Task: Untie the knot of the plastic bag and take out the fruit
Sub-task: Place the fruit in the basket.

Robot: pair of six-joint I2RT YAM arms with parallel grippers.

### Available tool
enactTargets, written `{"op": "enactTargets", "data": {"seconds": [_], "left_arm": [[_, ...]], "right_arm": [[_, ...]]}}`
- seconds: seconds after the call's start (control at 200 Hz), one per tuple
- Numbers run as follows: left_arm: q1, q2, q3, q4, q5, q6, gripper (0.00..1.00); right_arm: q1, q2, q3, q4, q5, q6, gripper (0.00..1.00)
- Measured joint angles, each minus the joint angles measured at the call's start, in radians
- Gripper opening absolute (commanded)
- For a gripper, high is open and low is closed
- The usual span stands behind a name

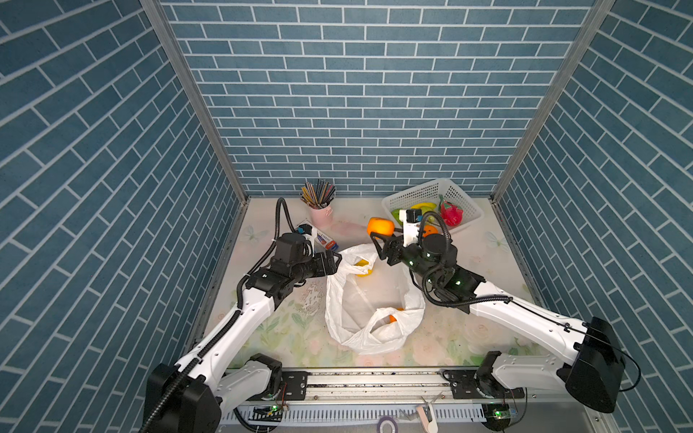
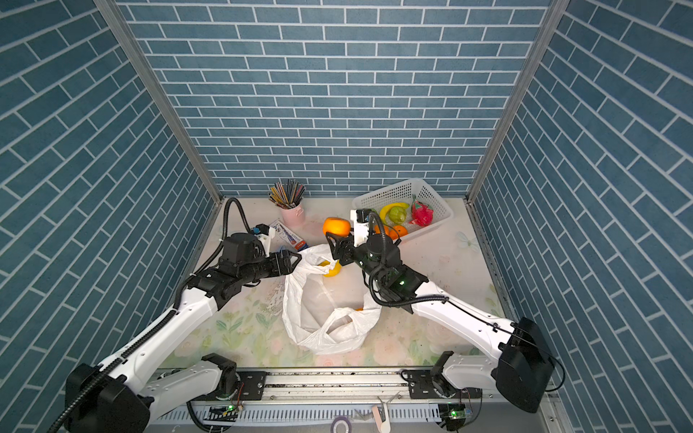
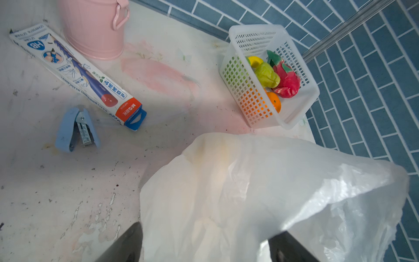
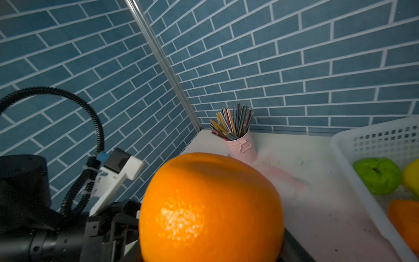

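Observation:
The plastic bag point(image 1: 369, 296) point(image 2: 322, 300) lies open in the middle of the table with its two handle loops apart; no knot shows. Inside it are a yellow fruit point(image 1: 363, 269) and an orange point(image 1: 392, 318). My left gripper point(image 1: 336, 262) point(image 3: 206, 240) is open at the bag's far-left handle, and white film lies between its spread fingers point(image 3: 128, 245). My right gripper point(image 1: 382, 240) point(image 4: 210, 251) is shut on a large orange point(image 1: 380, 226) point(image 2: 336, 226) point(image 4: 210, 204). It holds the orange above the table, between the bag and the basket.
A white perforated basket point(image 1: 431, 189) point(image 3: 254, 30) at the back right holds a banana, a green fruit point(image 3: 267, 76), a dragon fruit point(image 3: 286, 81) and an orange. A pink cup of pencils point(image 1: 321, 215), a pencil box point(image 3: 77, 72) and a blue stapler point(image 3: 76, 129) sit at the back left.

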Motion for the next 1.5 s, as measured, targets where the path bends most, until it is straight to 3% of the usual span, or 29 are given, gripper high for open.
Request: {"op": "enactTargets", "data": {"seconds": [0.35,0.72,1.04,1.5], "left_arm": [[-0.084,-0.013,0.122,0.016,0.029,0.012,0.87],[-0.270,0.100,0.321,0.064,0.021,0.091,0.87],[-0.416,0.188,0.433,0.045,-0.079,0.227,0.87],[-0.445,0.195,0.452,0.024,-0.159,0.328,0.87]], "right_arm": [[-0.303,0.045,0.048,-0.027,-0.163,0.050,0.67],[-0.592,0.292,0.182,-0.054,-0.318,0.116,0.66],[-0.696,0.554,0.385,-0.115,-0.315,0.141,0.65],[-0.764,0.954,0.762,-0.240,-0.302,0.168,0.66]]}}
